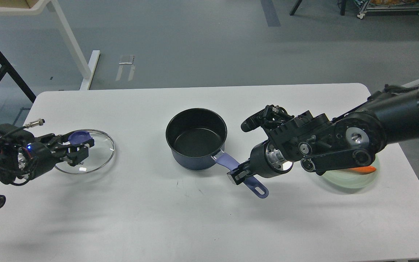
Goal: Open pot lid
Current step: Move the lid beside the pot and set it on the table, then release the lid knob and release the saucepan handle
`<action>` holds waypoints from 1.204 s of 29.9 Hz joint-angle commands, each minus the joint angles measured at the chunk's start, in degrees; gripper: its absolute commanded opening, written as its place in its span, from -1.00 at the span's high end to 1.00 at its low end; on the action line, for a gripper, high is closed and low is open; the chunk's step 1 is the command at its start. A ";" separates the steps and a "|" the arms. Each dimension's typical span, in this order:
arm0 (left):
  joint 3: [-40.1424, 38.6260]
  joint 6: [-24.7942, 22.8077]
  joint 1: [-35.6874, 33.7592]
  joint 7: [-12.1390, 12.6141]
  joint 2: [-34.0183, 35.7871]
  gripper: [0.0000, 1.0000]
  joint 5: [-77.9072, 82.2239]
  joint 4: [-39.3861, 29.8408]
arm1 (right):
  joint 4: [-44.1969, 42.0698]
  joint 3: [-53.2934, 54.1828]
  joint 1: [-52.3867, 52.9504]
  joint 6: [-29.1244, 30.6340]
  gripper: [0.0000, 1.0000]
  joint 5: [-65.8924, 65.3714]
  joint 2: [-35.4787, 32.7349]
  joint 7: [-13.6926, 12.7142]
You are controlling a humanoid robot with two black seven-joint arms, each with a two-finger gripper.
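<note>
The dark blue pot stands open in the middle of the white table, its black inside empty. Its purple handle points to the front right. My right gripper is shut on that handle. The glass lid with a purple knob is at the left of the table, low over or on the surface; I cannot tell which. My left gripper is shut on the lid's knob.
A pale green plate with an orange thing on it lies at the right, partly hidden behind my right arm. A white desk leg and a black frame stand on the floor beyond the table's far left.
</note>
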 commanded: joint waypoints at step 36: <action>-1.00 -4.80 -11.68 0.71 -2.95 -0.98 -39.80 4.73 | -1.31 1.04 -0.08 -0.17 -0.63 0.79 -1.66 0.35</action>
